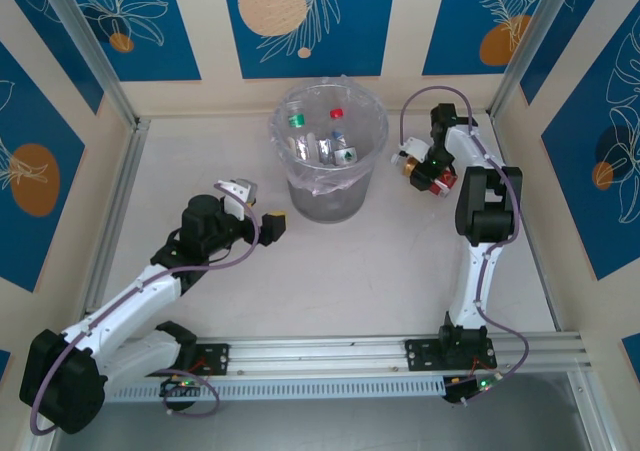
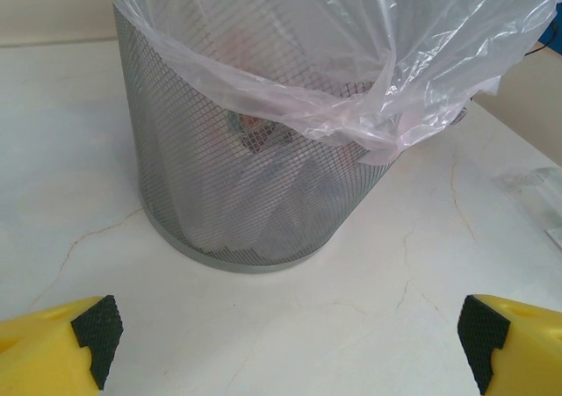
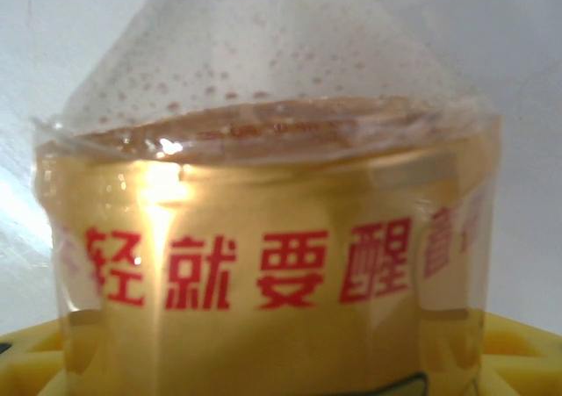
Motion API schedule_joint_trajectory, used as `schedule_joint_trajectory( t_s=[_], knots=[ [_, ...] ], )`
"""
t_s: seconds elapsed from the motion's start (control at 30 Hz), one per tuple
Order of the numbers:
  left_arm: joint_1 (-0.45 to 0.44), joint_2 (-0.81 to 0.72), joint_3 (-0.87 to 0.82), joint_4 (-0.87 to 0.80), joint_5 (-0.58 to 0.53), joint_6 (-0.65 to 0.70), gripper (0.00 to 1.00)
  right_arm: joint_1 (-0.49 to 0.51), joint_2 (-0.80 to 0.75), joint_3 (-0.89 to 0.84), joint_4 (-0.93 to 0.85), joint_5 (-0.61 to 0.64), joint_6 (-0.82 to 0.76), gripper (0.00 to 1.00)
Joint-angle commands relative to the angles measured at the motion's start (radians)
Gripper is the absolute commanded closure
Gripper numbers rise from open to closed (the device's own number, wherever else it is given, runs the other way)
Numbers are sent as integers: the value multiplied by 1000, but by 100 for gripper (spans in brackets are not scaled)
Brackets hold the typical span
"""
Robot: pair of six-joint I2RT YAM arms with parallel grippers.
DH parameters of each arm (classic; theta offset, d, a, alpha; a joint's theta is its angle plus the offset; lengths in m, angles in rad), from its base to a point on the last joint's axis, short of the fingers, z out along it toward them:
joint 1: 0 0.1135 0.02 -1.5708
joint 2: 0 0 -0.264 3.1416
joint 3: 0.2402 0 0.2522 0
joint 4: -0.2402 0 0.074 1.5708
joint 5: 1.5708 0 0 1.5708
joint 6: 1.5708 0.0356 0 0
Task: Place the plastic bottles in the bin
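Note:
The bin (image 1: 326,203) is a round grey mesh basket lined with a clear bag, standing mid-table. Several plastic bottles (image 1: 322,143) lie inside it, one green-capped (image 1: 296,120), one red-capped (image 1: 337,113). My right gripper (image 1: 422,169) hangs to the right of the bin, shut on a brownish plastic bottle (image 1: 408,163) with a yellow-brown label and red characters (image 3: 263,273); its yellow fingers (image 3: 31,361) flank the bottle. My left gripper (image 1: 256,207) stands open and holds nothing, just left of the bin, facing its mesh wall (image 2: 202,176); its fingertips (image 2: 97,330) are wide apart.
Walls with blue patterned panels close in the table on three sides. Metal frame posts (image 1: 90,51) stand at the back corners and a rail (image 1: 330,351) runs along the near edge. Bare white tabletop (image 1: 340,281) lies between the arms.

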Motion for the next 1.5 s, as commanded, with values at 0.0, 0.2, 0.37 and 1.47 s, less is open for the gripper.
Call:
schedule_joint_trajectory(
  t_s=[0.0,0.2,0.37,1.47],
  knots=[
    [7,2,-13,25,-3,26,1,13,-38,-23,-28,-22,36,71],
    [8,-3,-18,25,-5,32,1,14,-71,-24,-11,-102,117,73],
    [7,-4,-15,22,-18,36,0,2,-99,-21,-13,-110,220,73],
    [9,92,41,31,-174,-159,1,26,-786,-535,542,-428,893,72]
  ],
)
